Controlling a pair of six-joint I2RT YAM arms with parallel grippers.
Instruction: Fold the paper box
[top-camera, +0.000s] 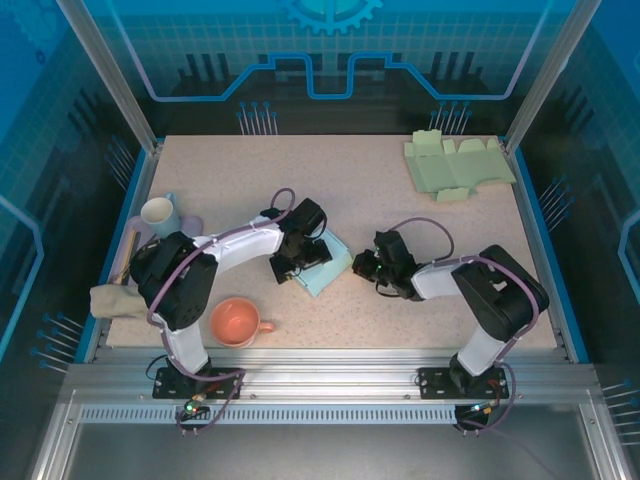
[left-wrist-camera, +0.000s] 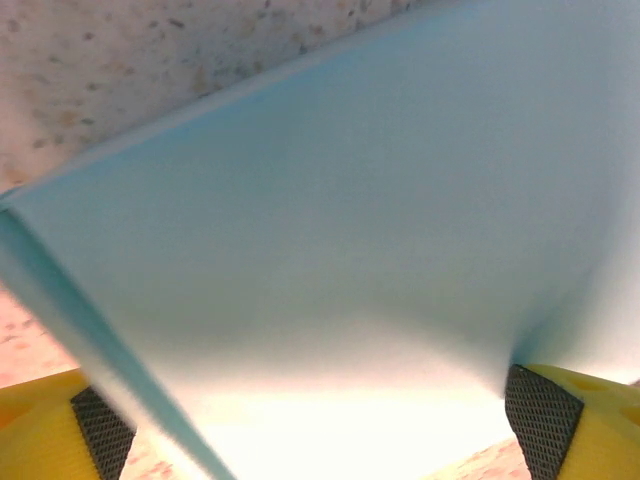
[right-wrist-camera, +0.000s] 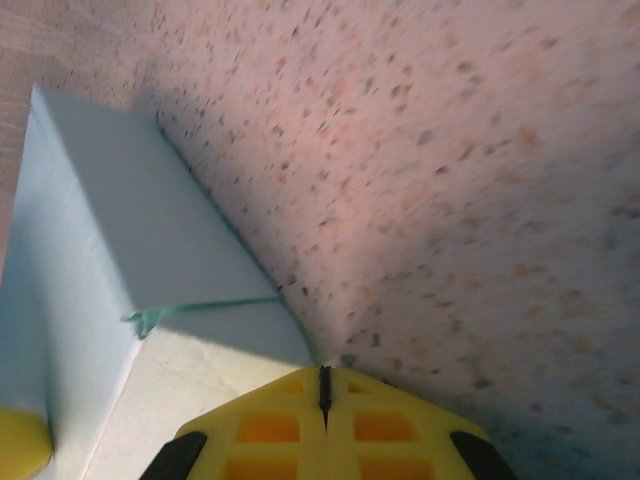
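Left of centre on the worktop (top-camera: 240, 180), the left hand (top-camera: 288, 268) stood spread wide astride the pale blue paper box (top-camera: 330, 262) lying there. Just right of it, the right hand (top-camera: 362, 267) was clenched, its fingertips together beside the box's corner.

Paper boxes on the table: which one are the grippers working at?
The light blue paper box in the middle, with the open left gripper astride it and the shut right gripper beside it. The flat pale green box blanks lie apart, far right.
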